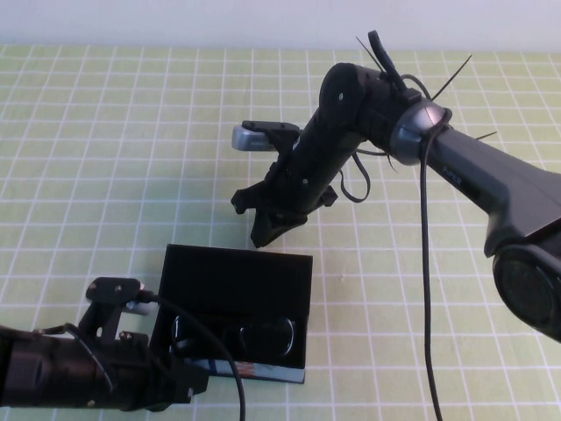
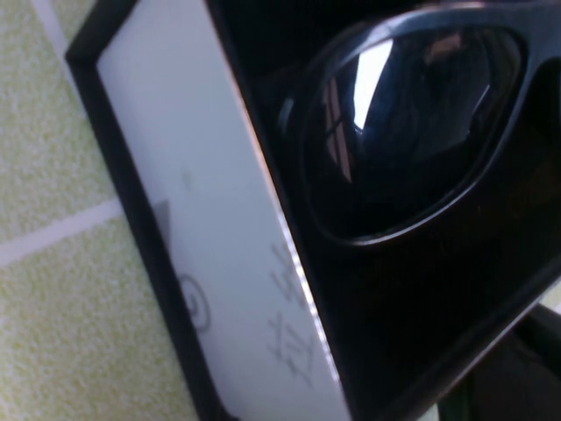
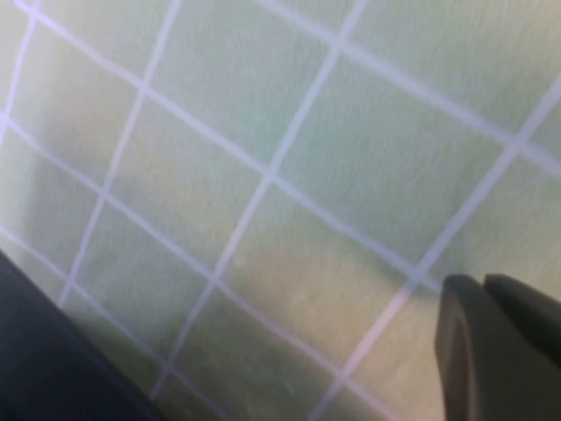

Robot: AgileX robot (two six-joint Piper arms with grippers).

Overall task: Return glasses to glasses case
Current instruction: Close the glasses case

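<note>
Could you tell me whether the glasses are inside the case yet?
Inside: the glasses lie in the open glasses case, lid up. Left gripper at its front corner, right gripper above behind.

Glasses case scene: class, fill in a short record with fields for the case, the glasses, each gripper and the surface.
glasses case: open, lid raised, near table edge
glasses: lying inside the case
left gripper: at the case's front-left corner
right gripper: above the mat just behind the case, holding nothing
surface: green mat with white grid

Glasses case (image 2: 219, 289) strip: print, unreadable.
</note>
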